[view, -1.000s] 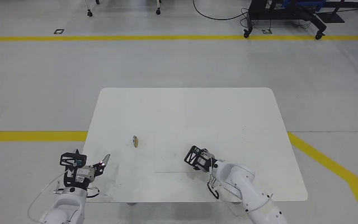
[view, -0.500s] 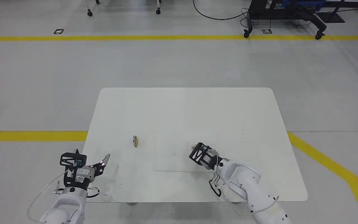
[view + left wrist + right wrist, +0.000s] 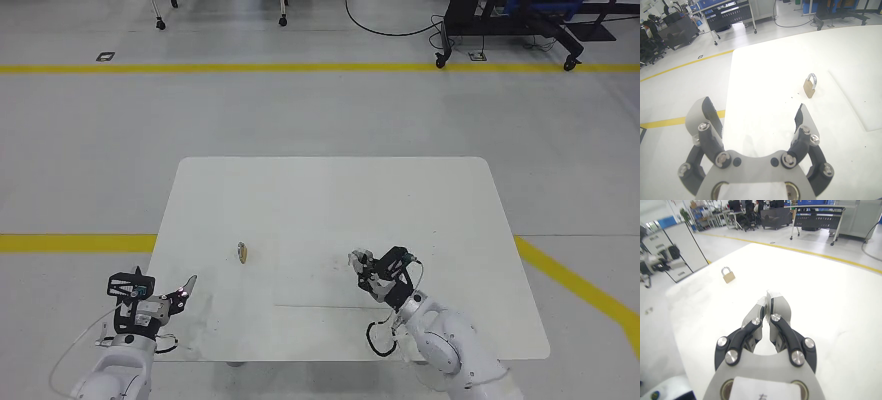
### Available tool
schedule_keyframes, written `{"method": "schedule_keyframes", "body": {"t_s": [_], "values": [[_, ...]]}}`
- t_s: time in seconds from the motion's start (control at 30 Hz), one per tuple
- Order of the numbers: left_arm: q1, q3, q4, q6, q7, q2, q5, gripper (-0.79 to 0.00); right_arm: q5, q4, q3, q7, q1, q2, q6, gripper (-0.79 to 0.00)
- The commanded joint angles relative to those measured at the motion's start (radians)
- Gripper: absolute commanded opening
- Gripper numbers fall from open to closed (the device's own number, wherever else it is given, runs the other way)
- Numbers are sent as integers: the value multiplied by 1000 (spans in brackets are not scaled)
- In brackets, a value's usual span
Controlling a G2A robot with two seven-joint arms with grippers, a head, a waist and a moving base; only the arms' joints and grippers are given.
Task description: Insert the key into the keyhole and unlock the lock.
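Note:
A small brass padlock [image 3: 242, 252] with a silver shackle stands on the white table [image 3: 330, 190], left of centre. From the left wrist it is the padlock [image 3: 810, 87] just beyond my left gripper [image 3: 755, 109], which is open and empty at the table's front left corner [image 3: 185, 290]. My right gripper [image 3: 357, 262] hovers right of the lock, near the table's middle front. Its taped fingers [image 3: 766, 297] are pressed together with nothing seen between them and point toward the lock [image 3: 728, 275].
A thin white sheet [image 3: 857, 98] lies flat on the table between the arms, its edge faint [image 3: 300, 307]. The table's front edge runs close under both arms. Yellow floor lines and wheeled racks stand well beyond the table.
My right gripper has lifted higher above the table and swung round, its fingertips moving slightly right and toward the back. The left arm and the padlock have stayed put.

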Motion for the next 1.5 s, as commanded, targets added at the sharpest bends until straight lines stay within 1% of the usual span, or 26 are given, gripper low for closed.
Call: {"method": "schedule_keyframes", "body": {"t_s": [0.0, 0.1, 0.2, 0.23, 0.4, 0.43, 0.5, 0.53, 0.57, 0.67, 0.73, 0.77, 0.8, 0.87, 1.0, 1.03, 1.07, 1.1, 1.37, 1.4, 1.43, 1.47], "values": [[0, 0, 0, 0, 0, 0, 0, 0, 157, 39, 6, 17, 9, -2, -73, -785], [0, 0, 0, 0, 0, 0, 0, 0, 315, 88, 19, 54, 26, -2, -155, -785], [0, 0, 0, 0, 0, 0, 0, 0, 406, 112, 32, 81, 37, 1, -228, -785], [0, 0, 0, 0, 0, 0, 0, 0, 416, 117, 40, 90, 40, 3, -247, -785], [0, 0, 0, 0, 0, 0, 0, 0, 411, 117, 43, 94, 41, 4, -249, -785], [-1, -6, -1, 25, 13, 0, 26, 0, 411, 117, 43, 94, 41, 4, -249, -785], [7, 9, -7, 70, 26, -3, 72, 0, 411, 117, 43, 94, 41, 4, -249, -785], [9, 23, -18, 67, 28, -5, 69, 0, 411, 117, 43, 94, 41, 4, -249, -785], [10, 35, -27, 44, 24, -6, 57, 0, 411, 117, 43, 94, 41, 4, -249, -785], [-1, 66, -63, -109, -24, -6, -26, 0, 382, 103, 19, 120, 33, 3, -245, -785], [-22, 89, -80, -220, -82, -4, -84, 0, 401, 102, 2, 138, 35, 1, -251, -785], [-32, 101, -86, -257, -104, -4, -105, 0, 408, 104, -4, 148, 37, 0, -254, -785], [-57, 123, -89, -323, -148, -3, -151, 0, 432, 112, -11, 162, 43, 0, -264, -785], [-105, 164, -82, -413, -213, -5, -236, 0, 484, 126, -18, 187, 52, -1, -289, -785], [-216, 242, -34, -531, -339, -9, -379, 0, 566, 149, -12, 233, 63, 3, -311, -785], [-240, 255, -15, -548, -370, -9, -404, 0, 598, 154, -9, 245, 64, 4, -320, -785], [-264, 260, -3, -538, -398, -9, -399, 0, 626, 160, -2, 258, 66, 6, -325, -785], [-284, 262, -1, -512, -411, -9, -349, 0, 642, 167, 12, 264, 68, 8, -318, -785], [-288, 265, -1, -503, -410, -9, -334, 0, 644, 167, 16, 265, 69, 9, -315, -785], [-284, 269, -1, -507, -402, -10, -349, 0, 644, 167, 16, 265, 69, 9, -315, -785], [-279, 278, 5, -537, -395, -11, -403, 0, 651, 161, 2, 274, 63, 8, -309, -785], [-284, 278, 23, -588, -396, -10, -496, 0, 666, 157, -13, 291, 65, 6, -297, -785]]}}
